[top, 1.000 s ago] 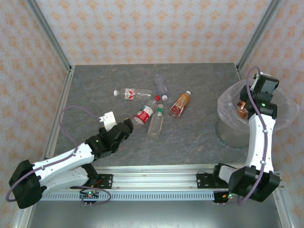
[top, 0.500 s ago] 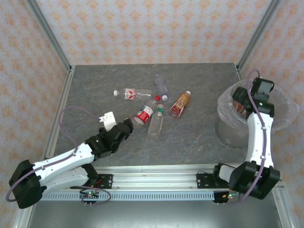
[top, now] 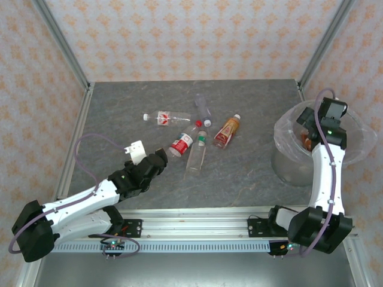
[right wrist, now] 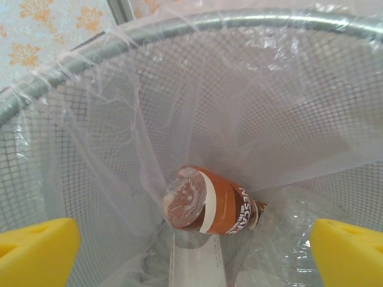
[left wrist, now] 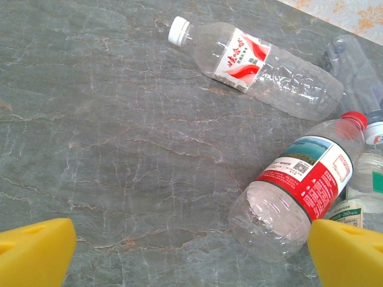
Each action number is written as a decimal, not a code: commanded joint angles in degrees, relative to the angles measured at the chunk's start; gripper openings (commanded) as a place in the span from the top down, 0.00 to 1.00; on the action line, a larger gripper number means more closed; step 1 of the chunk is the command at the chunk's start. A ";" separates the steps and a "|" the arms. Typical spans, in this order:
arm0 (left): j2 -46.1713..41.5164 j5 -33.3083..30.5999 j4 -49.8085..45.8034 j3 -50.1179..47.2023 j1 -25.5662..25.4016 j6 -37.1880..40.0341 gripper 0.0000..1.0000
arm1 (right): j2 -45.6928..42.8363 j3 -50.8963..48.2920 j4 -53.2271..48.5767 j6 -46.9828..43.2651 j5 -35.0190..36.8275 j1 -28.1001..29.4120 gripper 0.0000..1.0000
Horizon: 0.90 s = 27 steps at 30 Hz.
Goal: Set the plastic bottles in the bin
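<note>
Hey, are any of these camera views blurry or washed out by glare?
Top external: evenly lit and sharp, with faint shadows on the table. Left wrist: the red-labelled bottle is crisp; the yellow fingertips at the bottom corners look softer. Right wrist: the bin's clear bag shows bright sheen, yet the brown bottle inside reads clearly.

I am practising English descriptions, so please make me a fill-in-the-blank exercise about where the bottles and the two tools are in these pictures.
1. The brown-labelled bottle lies ____ the bin.
2. The right tool hangs above the bin with its jaws ____.
3. Beside the left tool, the nearest bottle has a ____ cap.
4. Outside the bin, ____ bottles lie on the table.

Missing words: inside; open; red; five.
</note>
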 commanded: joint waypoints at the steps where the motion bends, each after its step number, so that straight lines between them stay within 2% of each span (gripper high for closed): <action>1: -0.02 -1.89 -0.45 -1.12 0.26 -1.38 0.00 | -2.24 1.68 0.03 1.92 2.56 0.12 0.00; 8: 0.15 -0.74 0.29 -1.22 0.61 -0.97 0.00 | -4.76 3.05 -0.51 2.91 1.21 2.36 0.01; 15: 1.68 2.91 1.44 -0.12 1.29 0.95 0.00 | -4.95 6.42 -1.74 4.10 -1.37 8.35 0.01; 19: 2.42 8.59 5.08 0.60 1.59 5.44 0.00 | -5.64 8.14 -0.77 5.63 -1.43 11.71 0.01; 24: 4.69 10.85 2.85 3.45 2.80 5.55 0.00 | -6.10 10.28 -0.71 5.96 -2.29 17.25 0.01; 27: 6.52 18.57 5.51 3.93 5.91 9.28 0.00 | -5.50 12.24 -1.45 5.11 -5.93 20.91 0.01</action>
